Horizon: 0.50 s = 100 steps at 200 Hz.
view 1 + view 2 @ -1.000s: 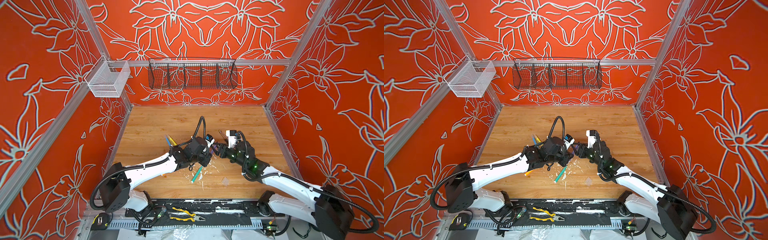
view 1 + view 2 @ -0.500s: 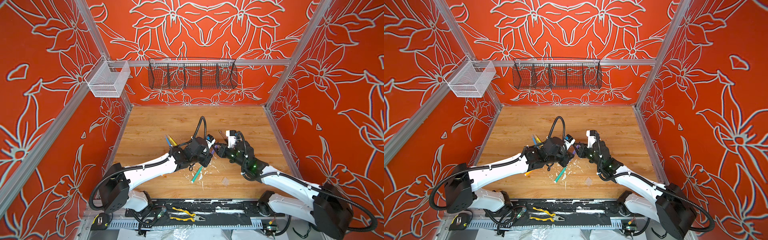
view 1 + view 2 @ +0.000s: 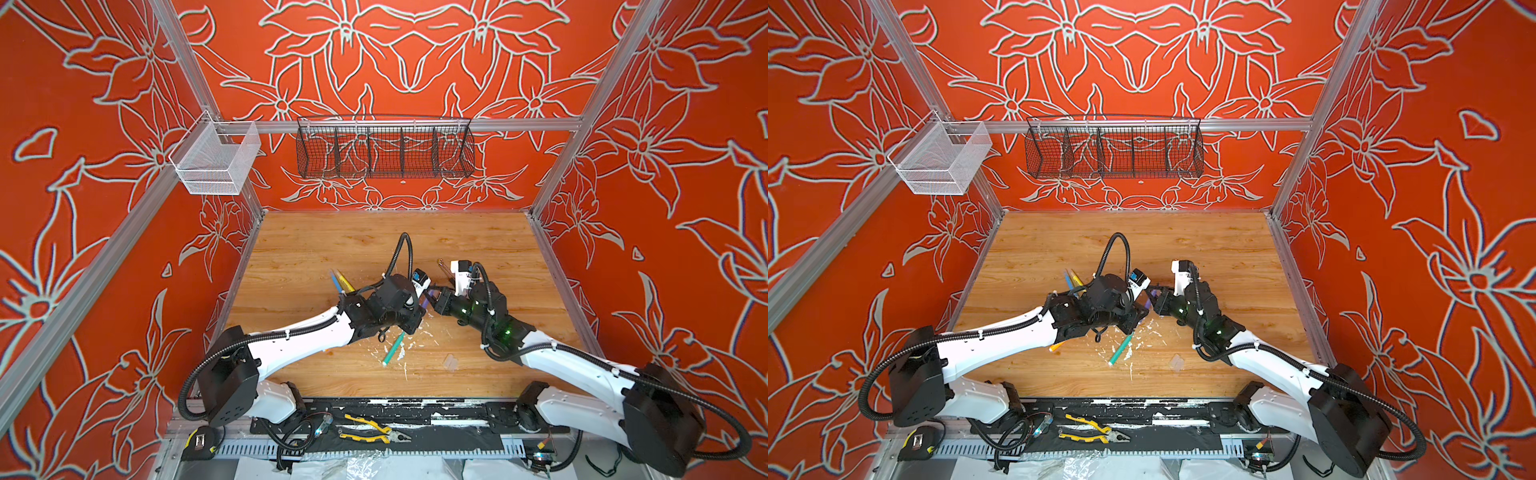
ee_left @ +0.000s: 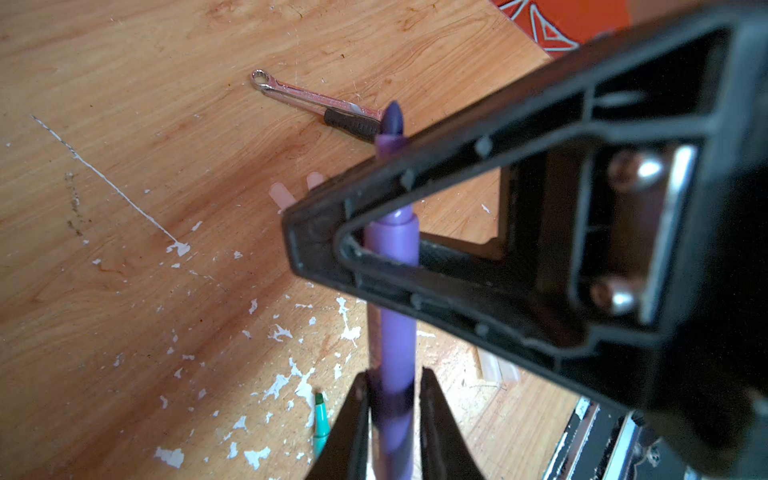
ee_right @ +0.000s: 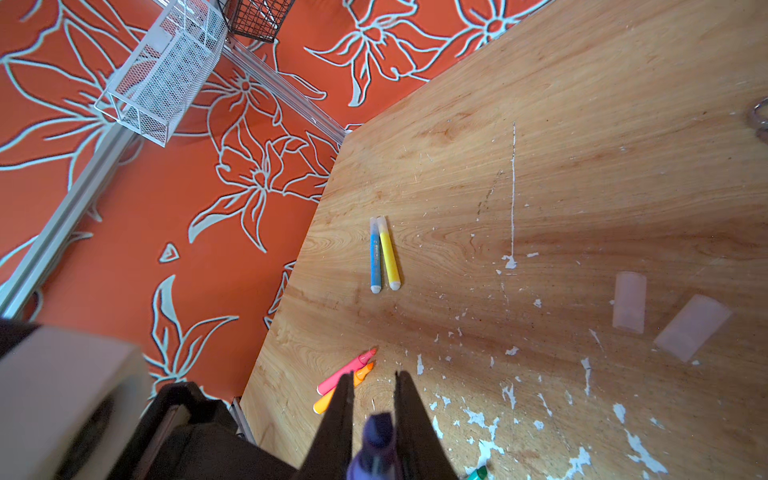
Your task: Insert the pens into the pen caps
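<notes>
Above the table's middle, a purple pen [image 3: 428,301] [image 4: 392,332] spans both grippers. My right gripper [image 5: 374,374] [image 3: 437,298] is shut on the purple pen [image 5: 376,432] just behind its bare tip. My left gripper [image 4: 393,372] [image 3: 419,311] flanks the barrel, jaws barely open, with a sliver of gap on each side. On the table lie a green pen [image 3: 392,349], blue pen [image 5: 375,257], yellow pen [image 5: 388,253], pink pen [image 5: 347,370] and orange pen [image 5: 361,372]. Two clear pen caps [image 5: 629,301] [image 5: 692,326] lie under the grippers, and two more are nearer the front.
A chrome wrench [image 4: 316,99] lies behind the grippers. Yellow-handled pliers [image 3: 374,430] rest on the black front rail. A black wire basket [image 3: 384,147] and a white mesh basket [image 3: 216,160] hang on the walls. White paint flecks dot the wood.
My right gripper has closed onto the purple pen near its tip. The left jaws have eased slightly apart around the barrel. Both arms have hardly moved.
</notes>
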Available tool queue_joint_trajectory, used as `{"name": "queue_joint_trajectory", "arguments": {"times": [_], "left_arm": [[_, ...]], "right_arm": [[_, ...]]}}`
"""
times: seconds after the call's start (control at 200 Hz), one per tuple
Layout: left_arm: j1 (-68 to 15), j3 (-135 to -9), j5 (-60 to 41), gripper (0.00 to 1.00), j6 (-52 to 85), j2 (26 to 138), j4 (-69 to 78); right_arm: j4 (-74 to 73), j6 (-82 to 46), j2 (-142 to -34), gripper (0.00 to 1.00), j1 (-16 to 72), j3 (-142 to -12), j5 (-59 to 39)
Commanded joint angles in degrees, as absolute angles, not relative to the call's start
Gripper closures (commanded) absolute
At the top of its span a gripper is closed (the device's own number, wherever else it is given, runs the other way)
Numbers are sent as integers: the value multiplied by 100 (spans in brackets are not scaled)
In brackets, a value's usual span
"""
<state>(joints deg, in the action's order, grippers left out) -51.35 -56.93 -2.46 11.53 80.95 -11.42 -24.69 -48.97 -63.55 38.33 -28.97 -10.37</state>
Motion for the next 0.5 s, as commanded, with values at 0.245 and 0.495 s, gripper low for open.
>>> {"name": "queue_joint_trajectory", "arguments": {"times": [0.245, 0.495], "left_arm": [[-5154, -5626, -325, 69, 1061, 8192, -841], [-5156, -5562, -255, 64, 1036, 8210, -751]], "right_arm": [[-2919, -5132, -6225, 91, 3850, -2631, -1121], [-3093, -5210, -6002, 92, 3848, -2464, -1011]]}}
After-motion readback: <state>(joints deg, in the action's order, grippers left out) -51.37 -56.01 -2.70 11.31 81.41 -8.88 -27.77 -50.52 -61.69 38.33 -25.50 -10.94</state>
